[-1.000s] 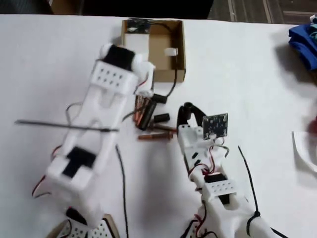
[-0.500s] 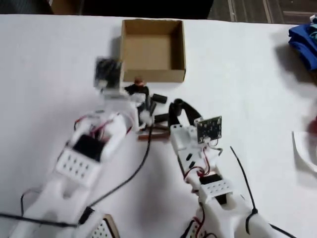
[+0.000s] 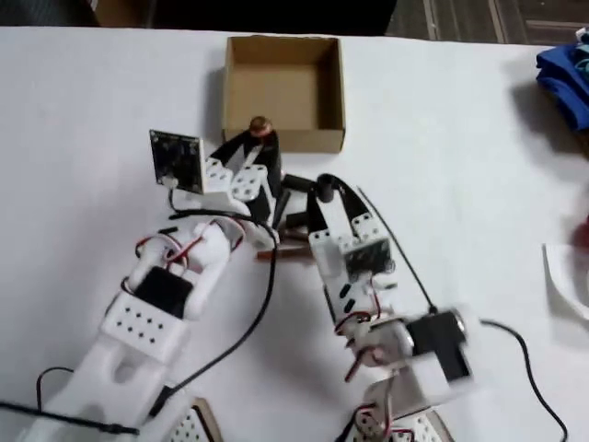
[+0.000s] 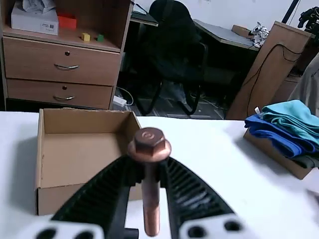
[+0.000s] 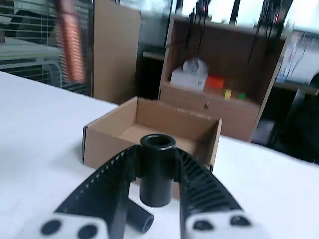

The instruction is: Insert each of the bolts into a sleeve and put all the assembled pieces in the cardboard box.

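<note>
My left gripper (image 3: 258, 152) is shut on a copper bolt (image 3: 259, 127), held upright just in front of the cardboard box (image 3: 283, 92). In the left wrist view the bolt (image 4: 150, 179) stands head up between the black jaws of the left gripper (image 4: 149, 169), with the box (image 4: 79, 149) behind it. My right gripper (image 3: 324, 191) is shut on a black sleeve (image 3: 324, 187), a little to the right of the bolt. The right wrist view shows that sleeve (image 5: 157, 172) upright, open end up, in the right gripper (image 5: 157, 167). The box (image 5: 149, 127) lies beyond it.
Loose black sleeves (image 3: 296, 219) and copper bolts (image 3: 287, 238) lie on the white table between the two grippers. Another sleeve (image 5: 137, 219) rests under my right gripper. A blue cloth (image 3: 563, 78) sits at the far right, and a white object (image 3: 563, 285) at the right edge.
My left arm pulled back from the pile and lifted a bolt upright in front of the box. My right gripper turned its wrist and shifted slightly left with the sleeve.
</note>
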